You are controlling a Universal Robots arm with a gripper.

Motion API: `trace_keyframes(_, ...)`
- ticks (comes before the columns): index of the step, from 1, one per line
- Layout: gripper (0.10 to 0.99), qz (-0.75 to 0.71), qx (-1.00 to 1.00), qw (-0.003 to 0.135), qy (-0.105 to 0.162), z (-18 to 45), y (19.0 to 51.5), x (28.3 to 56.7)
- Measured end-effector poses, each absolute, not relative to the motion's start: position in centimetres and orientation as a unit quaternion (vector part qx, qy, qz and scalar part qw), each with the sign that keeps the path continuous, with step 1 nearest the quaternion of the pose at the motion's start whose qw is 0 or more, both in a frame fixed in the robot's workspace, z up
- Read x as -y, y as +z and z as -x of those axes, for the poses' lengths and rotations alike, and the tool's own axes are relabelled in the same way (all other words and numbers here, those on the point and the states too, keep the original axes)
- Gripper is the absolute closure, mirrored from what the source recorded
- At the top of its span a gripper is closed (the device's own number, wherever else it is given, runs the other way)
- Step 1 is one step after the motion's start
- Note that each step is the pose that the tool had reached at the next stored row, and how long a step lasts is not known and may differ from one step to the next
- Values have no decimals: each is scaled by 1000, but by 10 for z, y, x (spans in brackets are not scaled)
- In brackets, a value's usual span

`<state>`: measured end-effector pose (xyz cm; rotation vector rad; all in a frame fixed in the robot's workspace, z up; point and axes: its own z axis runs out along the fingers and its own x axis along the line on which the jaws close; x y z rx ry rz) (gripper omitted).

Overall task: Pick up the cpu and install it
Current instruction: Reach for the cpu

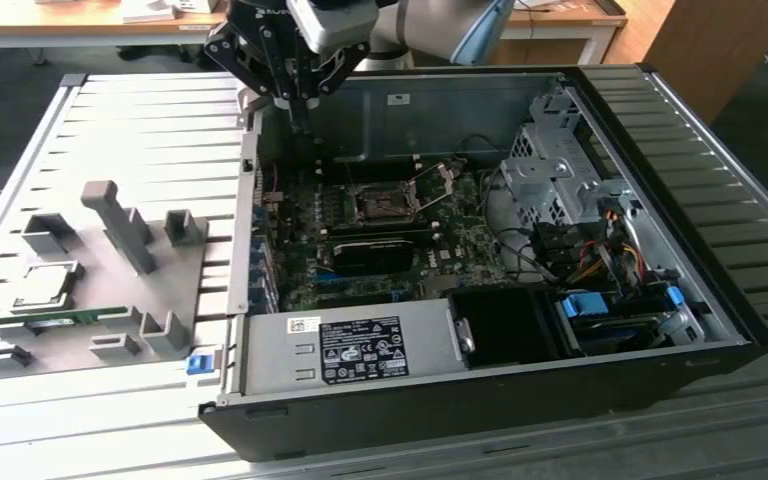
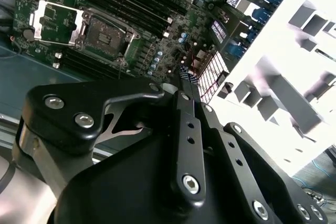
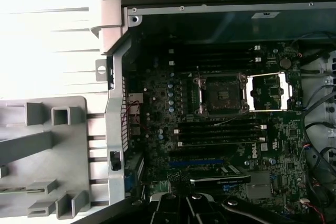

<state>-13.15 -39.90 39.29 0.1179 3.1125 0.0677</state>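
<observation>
Cpu [image 1: 40, 285] flat on fixture plate [image 1: 117, 290]: likely light, rigid, slick-topped, fragile; take by opposite edges. Gripper [image 1: 297, 120] closed, empty, over computer case [image 1: 398, 420].

Count, exterior view:
- computer case [image 1: 491, 405]: 1
- motherboard [image 1: 357, 262]: 1
- processor socket [image 1: 384, 205]: 1
- power supply [image 1: 351, 350]: 1
- grey fixture plate [image 1: 104, 297]: 1
- cpu [image 1: 40, 285]: 1
- memory stick [image 1: 57, 320]: 1
- gripper [image 1: 297, 105]: 1

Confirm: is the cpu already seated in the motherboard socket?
No, the cpu lies on the grey fixture plate outside the case, at the exterior view's left.
</observation>
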Motion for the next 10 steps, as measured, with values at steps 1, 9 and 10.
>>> trace_keyframes(1,980,-38,-999,13,22,132,393,399)
trace_keyframes(9,980,-38,-999,13,22,136,393,399)
trace_keyframes(10,980,-38,-999,13,22,136,393,399)
